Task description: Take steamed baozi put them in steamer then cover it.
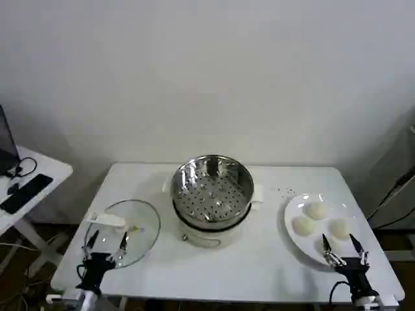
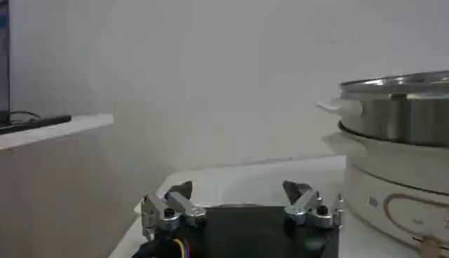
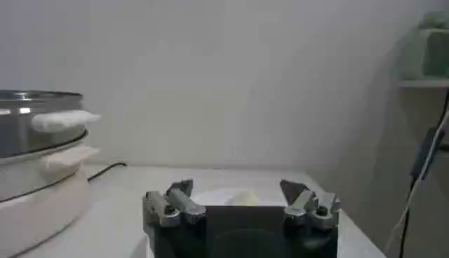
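Two grippers sit low at the near edge of the worktop point(image 1: 259, 259), both with jaws spread wide and holding nothing.

Left gripper point(image 1: 107, 241): near-left corner. Its open jaws reach over the near rim of the cover point(image 1: 123, 232), which lies flat on the worktop with its white knob handle toward the left-rear side. Whether the jaws touch the glass cannot be told. In the left wrist view the left gripper point(image 2: 238, 195) has bare worktop between its fingertips, and the steamer point(image 2: 393, 112) stands to one side, well apart.

Right gripper point(image 1: 340, 245): near-right corner. Its jaws sit at the near edge of the white plate point(image 1: 293, 208). Four steamed baozi point(image 1: 316, 210) show on that plate, just beyond the jaws; none is between them. In the right wrist view a pale bun point(image 3: 242, 198) shows low beyond the gap of the right gripper point(image 3: 238, 193).

Steamer point(image 1: 212, 188): centre of the worktop, between cover and plate, uncovered, perforated basket empty. A side table point(image 1: 39, 175) with dark objects stands at far left.
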`<state>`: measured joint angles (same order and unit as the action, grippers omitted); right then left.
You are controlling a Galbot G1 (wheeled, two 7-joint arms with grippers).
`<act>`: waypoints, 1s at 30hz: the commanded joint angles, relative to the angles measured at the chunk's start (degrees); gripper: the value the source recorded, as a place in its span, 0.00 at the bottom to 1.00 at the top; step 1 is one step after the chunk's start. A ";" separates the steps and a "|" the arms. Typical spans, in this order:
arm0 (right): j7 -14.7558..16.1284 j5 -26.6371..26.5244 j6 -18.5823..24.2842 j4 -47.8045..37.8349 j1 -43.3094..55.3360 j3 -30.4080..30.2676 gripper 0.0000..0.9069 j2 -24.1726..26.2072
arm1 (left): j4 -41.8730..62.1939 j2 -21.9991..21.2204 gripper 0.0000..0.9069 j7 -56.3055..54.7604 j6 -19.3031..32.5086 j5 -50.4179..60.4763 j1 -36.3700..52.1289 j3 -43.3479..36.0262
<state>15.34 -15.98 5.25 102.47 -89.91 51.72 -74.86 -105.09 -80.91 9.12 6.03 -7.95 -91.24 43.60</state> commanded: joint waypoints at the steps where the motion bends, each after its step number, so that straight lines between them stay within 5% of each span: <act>1: 0.62 1.87 -2.68 0.21 2.48 0.50 1.00 3.54 | 0.08 0.24 1.00 0.00 0.24 -0.91 0.55 -0.20; 6: 8.62 4.69 -10.83 -1.66 8.05 0.54 1.00 16.74 | -0.10 0.21 1.00 -0.01 0.33 -0.72 1.41 -1.26; 9: 14.37 5.21 -12.19 -6.52 13.15 -1.78 1.00 24.28 | -0.38 0.55 1.00 0.06 0.37 -0.62 1.72 -2.23; 11: 20.15 5.05 -12.80 -9.61 15.94 -3.94 1.00 29.74 | -0.65 0.90 1.00 0.39 0.47 -0.57 1.69 -2.80; 12: 25.56 4.42 -13.32 -12.02 17.59 -5.43 1.00 33.63 | -0.83 1.09 1.00 0.47 0.62 -0.72 1.66 -3.07; 14: 29.95 5.45 -13.78 -15.45 20.38 -8.09 1.00 38.32 | -0.85 1.30 1.00 0.49 0.60 -0.77 1.72 -3.14; 16: 31.46 6.59 -12.92 -18.87 23.64 -13.53 1.00 42.22 | -0.72 1.44 1.00 0.52 0.65 -0.92 1.91 -3.05; 24: 48.35 13.34 -6.20 -36.74 57.25 -46.75 1.00 50.61 | -0.29 1.75 1.00 0.52 0.54 -1.72 2.11 -2.83; 30: 53.86 17.41 -3.82 -43.71 81.58 -74.15 1.00 49.89 | -0.54 1.58 1.00 0.43 0.32 -1.38 2.09 -2.91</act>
<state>59.34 -1.71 0.30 68.28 -31.47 2.08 -31.50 -105.43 -79.32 9.56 6.57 -9.29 -89.21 40.98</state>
